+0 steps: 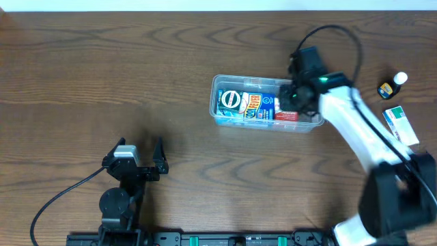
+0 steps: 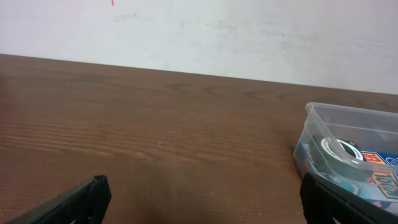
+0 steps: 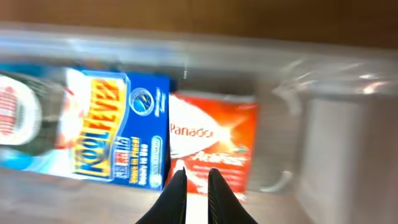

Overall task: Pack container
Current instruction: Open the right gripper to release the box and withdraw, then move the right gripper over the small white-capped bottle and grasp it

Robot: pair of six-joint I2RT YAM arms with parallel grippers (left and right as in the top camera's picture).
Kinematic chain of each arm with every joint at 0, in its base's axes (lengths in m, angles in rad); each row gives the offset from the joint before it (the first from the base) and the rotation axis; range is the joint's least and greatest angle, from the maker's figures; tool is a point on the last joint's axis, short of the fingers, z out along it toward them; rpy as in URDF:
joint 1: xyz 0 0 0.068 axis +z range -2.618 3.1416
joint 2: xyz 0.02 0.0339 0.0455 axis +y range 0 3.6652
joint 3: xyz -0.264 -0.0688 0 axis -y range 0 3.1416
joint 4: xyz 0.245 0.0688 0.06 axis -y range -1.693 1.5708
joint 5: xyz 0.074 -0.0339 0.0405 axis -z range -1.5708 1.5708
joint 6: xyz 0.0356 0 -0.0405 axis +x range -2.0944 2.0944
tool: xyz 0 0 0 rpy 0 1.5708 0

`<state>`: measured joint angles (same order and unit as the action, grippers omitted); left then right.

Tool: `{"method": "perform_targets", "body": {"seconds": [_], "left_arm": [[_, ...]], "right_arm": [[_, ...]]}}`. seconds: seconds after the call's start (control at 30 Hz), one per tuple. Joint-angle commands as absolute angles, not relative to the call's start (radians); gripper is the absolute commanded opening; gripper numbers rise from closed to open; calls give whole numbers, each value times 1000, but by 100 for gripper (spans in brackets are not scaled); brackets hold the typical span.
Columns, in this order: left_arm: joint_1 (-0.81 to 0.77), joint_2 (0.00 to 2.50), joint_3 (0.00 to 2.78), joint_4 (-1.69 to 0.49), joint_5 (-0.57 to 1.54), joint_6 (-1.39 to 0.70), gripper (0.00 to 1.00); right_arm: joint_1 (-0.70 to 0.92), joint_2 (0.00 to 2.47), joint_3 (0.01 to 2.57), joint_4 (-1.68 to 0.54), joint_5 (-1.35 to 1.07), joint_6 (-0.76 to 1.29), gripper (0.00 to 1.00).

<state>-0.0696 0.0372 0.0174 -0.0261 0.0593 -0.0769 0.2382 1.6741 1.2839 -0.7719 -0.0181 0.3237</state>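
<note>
- The left gripper (image 1: pixel 140 147) sat nearest the robot's base, raised over the brown wooden table (image 1: pixel 82 68). Its jaws were spread wide and held nothing.
- A white-and-green rectangular carton (image 1: pixel 399 125) lay on the table at the right side, outside the tub and beside the right arm's white link.
- The clear plastic rectangular container (image 1: pixel 214 102) stood mid-table, right of centre. Its long axis ran left to right across the table.
- Inside the container, from left to right, were a round tin with a green-and-white lid (image 1: pixel 231 101), a blue flat box (image 1: pixel 256 106) and a red-orange flat box (image 3: pixel 214 146).
- The right gripper (image 3: pixel 196 176) hung directly over the container's right end, pointing down at the red-orange box. Its fingers were all but closed, with only a slim gap, and nothing was seen clamped between them.
- Bare tub floor showed to the right of the red-orange box.
- A small dark bottle with a white cap (image 1: pixel 394 84) stood farthest back, well to the right of the container.
- Judgement: the container lay straight below the right gripper and well apart from the left, so the right arm was the nearer. The loose items also lay on its side.
</note>
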Motion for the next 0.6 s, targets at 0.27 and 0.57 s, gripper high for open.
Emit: {"method": "perform_targets", "body": {"seconds": [0.27, 0.57], "left_arm": [[-75, 37, 4, -67, 51, -64, 98], [-75, 37, 4, -67, 52, -64, 98]], "right_arm": [[-179, 1402, 1322, -959, 56, 164, 11], [-414, 1463, 1321, -923, 56, 128, 14]]}}
